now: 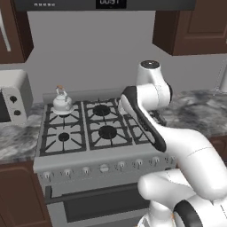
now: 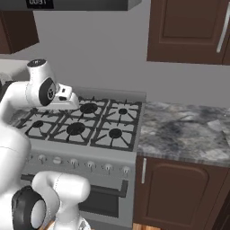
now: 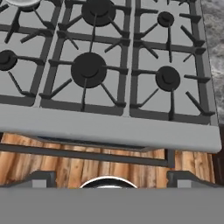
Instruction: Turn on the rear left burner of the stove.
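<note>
The stove (image 1: 102, 155) is a wide steel range with six black burners under black grates. A small white kettle (image 1: 62, 103) stands on the rear left burner and hides its cap. Its edge shows at the hand view's top left (image 3: 22, 2). A row of round silver knobs (image 1: 66, 172) runs along the front panel (image 2: 74, 162). My gripper (image 3: 111, 178) is open, its fingertips wide apart with nothing between them. It hangs high above the stove's front edge (image 3: 109, 127), looking down on the middle and right burners. My hand (image 2: 66, 95) hovers over the cooktop's middle.
A white toaster oven (image 1: 13, 99) sits on the counter left of the stove. Grey granite counter (image 2: 188, 130) extends to the right, with dark wood cabinets above and below. The oven door handle (image 3: 87, 155) and wooden floor lie below the front edge.
</note>
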